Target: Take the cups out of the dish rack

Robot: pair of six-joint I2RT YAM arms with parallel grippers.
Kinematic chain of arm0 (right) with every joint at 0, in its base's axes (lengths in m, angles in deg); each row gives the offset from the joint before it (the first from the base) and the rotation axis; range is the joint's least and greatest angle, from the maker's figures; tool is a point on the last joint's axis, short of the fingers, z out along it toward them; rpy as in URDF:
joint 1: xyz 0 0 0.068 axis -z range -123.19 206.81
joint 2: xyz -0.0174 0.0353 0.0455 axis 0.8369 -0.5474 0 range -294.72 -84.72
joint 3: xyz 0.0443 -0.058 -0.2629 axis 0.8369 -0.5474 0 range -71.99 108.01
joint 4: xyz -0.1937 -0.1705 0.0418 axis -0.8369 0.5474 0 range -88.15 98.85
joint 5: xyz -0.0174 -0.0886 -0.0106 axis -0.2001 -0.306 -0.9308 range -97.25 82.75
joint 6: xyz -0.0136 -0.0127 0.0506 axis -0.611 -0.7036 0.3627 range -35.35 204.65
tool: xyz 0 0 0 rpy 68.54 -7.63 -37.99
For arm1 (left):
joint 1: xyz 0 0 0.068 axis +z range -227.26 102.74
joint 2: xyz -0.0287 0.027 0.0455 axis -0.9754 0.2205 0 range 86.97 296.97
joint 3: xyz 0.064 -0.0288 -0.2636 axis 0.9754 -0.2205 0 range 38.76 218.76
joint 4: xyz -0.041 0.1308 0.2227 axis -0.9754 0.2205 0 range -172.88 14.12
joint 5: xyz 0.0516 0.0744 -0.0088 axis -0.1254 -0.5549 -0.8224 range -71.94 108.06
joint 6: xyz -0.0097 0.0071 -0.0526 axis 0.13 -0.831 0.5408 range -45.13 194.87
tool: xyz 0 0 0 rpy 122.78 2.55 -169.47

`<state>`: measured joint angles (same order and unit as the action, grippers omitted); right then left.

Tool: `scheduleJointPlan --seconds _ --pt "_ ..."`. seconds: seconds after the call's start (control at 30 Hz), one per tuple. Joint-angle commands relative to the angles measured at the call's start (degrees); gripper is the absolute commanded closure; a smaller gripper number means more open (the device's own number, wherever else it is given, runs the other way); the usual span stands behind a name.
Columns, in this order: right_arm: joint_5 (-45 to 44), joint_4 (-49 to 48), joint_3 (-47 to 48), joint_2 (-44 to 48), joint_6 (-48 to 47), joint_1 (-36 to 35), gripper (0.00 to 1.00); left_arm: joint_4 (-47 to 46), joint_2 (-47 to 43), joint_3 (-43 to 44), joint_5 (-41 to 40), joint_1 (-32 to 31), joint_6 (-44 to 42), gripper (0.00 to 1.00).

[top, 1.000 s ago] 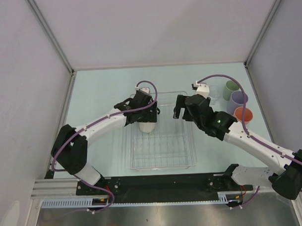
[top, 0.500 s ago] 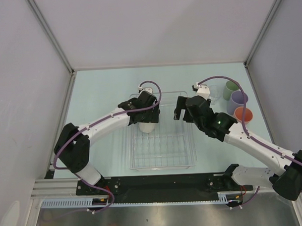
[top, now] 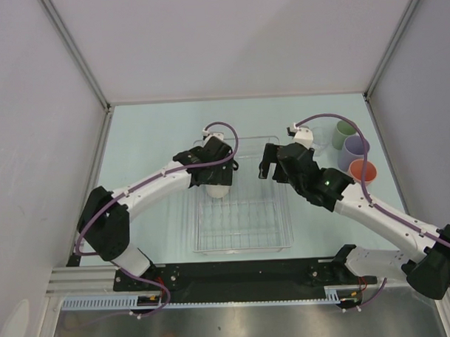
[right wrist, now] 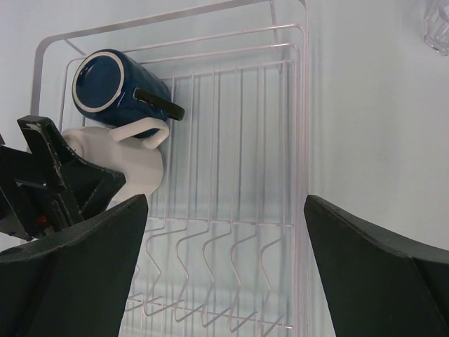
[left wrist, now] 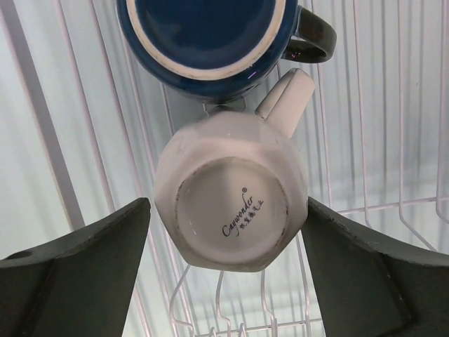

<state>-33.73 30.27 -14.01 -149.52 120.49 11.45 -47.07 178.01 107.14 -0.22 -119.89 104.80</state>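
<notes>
A pale blue-green tabletop (top: 149, 127) sits inside plain white walls (top: 235, 42), with aluminium posts (top: 73, 48) rising from its two far corners. Along the tabletop's near edge runs a black mounting rail (top: 243, 271), then a white slotted cable duct (top: 237, 301), then a brushed-metal surface (top: 245, 327).

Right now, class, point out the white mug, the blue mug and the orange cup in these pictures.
white mug (left wrist: 231, 207): left wrist view, on its upturned base.
blue mug (right wrist: 100, 79): right wrist view, on its base.
orange cup (top: 362, 171): top view, inside its open mouth.
</notes>
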Motion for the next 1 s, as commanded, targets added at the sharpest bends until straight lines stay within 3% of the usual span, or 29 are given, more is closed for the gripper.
scheduleJointPlan --seconds 0.0,0.33,0.63,0.73,0.77,0.87,0.97 --pt "-0.2 -1.6 -0.4 1.5 0.8 0.1 0.0 0.7 -2.4 3.1 -1.3 0.1 -0.7 0.09" --pt "-0.4 -1.6 -1.2 2.0 0.8 0.1 0.0 0.0 2.4 3.8 -0.2 0.0 -0.9 0.11" --pt "-0.3 -1.6 -1.5 2.0 0.9 0.1 0.0 -1.6 3.5 2.5 1.2 0.0 -1.3 0.19" --pt "-0.2 -1.7 -1.4 1.9 0.8 0.1 0.0 -2.1 3.4 1.9 1.6 0.1 -1.5 0.36" --pt "-0.2 -1.6 -1.4 1.8 0.7 0.0 0.0 -2.2 3.3 1.7 1.7 0.1 -1.5 0.57" --pt "-0.2 -1.5 -1.2 1.8 0.7 0.2 0.0 -2.2 2.1 1.3 1.0 0.1 -1.5 1.0" --pt "-0.3 -1.4 -0.9 1.9 0.6 0.1 0.0 -2.5 -0.3 1.1 0.7 0.0 -1.9 1.0"
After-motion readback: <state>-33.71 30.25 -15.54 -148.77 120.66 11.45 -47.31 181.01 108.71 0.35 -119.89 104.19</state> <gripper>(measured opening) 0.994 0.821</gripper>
